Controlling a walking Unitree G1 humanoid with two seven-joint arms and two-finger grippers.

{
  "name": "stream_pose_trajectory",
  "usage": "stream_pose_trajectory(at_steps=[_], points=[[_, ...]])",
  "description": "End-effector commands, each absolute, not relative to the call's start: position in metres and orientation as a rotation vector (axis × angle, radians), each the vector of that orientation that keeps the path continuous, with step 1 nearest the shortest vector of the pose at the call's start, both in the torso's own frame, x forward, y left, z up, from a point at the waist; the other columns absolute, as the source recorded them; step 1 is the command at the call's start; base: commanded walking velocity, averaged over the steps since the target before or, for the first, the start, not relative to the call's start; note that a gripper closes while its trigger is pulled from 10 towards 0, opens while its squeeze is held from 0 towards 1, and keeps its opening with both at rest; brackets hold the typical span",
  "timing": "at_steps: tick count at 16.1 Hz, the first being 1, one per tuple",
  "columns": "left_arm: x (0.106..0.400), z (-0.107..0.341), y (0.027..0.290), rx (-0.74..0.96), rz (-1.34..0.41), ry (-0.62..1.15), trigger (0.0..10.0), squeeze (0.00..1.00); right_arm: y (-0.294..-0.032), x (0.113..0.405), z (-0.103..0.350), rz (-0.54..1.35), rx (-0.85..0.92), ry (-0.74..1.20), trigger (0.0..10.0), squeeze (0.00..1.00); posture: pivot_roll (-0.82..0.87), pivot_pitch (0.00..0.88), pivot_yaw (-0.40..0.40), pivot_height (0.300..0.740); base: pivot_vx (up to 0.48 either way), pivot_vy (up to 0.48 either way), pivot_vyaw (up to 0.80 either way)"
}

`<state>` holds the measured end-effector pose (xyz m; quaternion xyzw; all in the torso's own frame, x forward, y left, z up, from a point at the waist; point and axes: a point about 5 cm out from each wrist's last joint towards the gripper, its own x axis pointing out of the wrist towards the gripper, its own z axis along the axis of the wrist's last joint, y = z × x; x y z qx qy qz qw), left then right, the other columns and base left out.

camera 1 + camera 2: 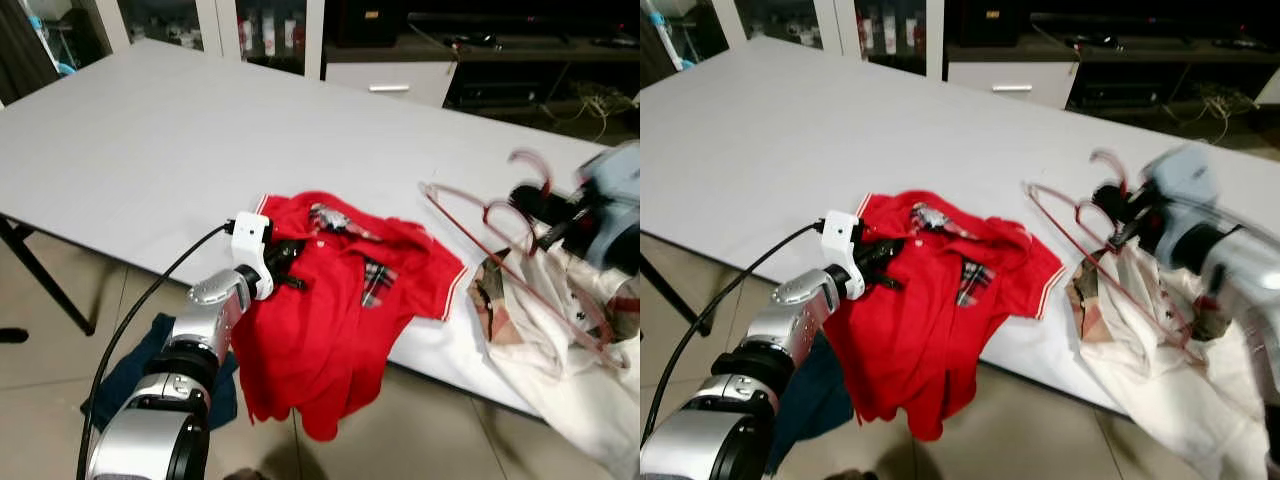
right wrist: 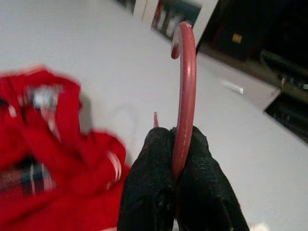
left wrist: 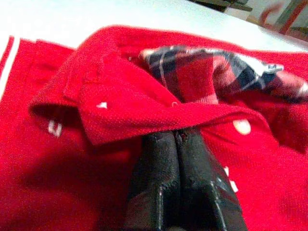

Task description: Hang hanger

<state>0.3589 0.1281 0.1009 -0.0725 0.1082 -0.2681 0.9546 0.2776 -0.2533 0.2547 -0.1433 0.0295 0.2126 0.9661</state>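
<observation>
So far, my right gripper (image 2: 175, 166) pinches the pink hanger (image 2: 185, 91) by its hook, lifted above the white table (image 1: 150, 140); my left gripper (image 3: 179, 139), fingers pressed together, is tucked under the red polo shirt's (image 1: 330, 300) collar. I judge threading is still ahead. Count: one red shirt, one pale garment (image 1: 1150, 350), hangers too blurred to count.

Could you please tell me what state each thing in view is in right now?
Red shirt: crumpled, hanging partly over the table edge.
Hanger: held up above the table, clamped by its hook.
Left pincer: shut, tucked under the red shirt's collar.
Right pincer: shut on the hanger.
White garment: heaped, draping off the table's edge.
Blue cloth: lying on the floor.
</observation>
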Motion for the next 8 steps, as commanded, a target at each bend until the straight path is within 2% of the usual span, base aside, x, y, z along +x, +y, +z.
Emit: stream_pose_trajectory(at_steps=[1, 4, 5, 7, 8], points=[[0.361, 0.103, 0.129, -0.144, -0.526, 0.205, 0.0, 0.00, -0.262, 0.274, 0.268, 0.409, -0.307, 0.032, 10.0, 0.00, 0.00, 0.105, -0.054, 0.740, 0.326, 0.000, 0.00], [0.362, 0.104, 0.130, -0.141, -0.502, 0.197, 0.0, 0.00, -0.271, 0.266, 0.281, 0.416, -0.299, 0.001, 10.0, 0.00, -0.01, 0.103, -0.054, 0.740, 0.298, 0.000, 0.00], [0.363, 0.104, 0.130, -0.141, -0.500, 0.196, 0.0, 0.00, -0.268, 0.263, 0.281, 0.443, -0.286, -0.003, 10.0, 0.00, -0.01, 0.103, -0.053, 0.740, 0.259, 0.000, 0.00], [0.365, 0.106, 0.131, -0.138, -0.473, 0.190, 0.0, 0.00, -0.253, 0.253, 0.274, 0.569, -0.277, 0.018, 10.0, 0.00, -0.01, 0.104, -0.053, 0.740, 0.000, -0.127, 0.00], [0.367, 0.108, 0.132, -0.143, -0.444, 0.181, 2.1, 0.00, -0.232, 0.242, 0.260, 0.707, -0.274, 0.051, 10.0, 0.00, -0.02, 0.103, -0.051, 0.740, 0.000, 0.000, 0.00]])
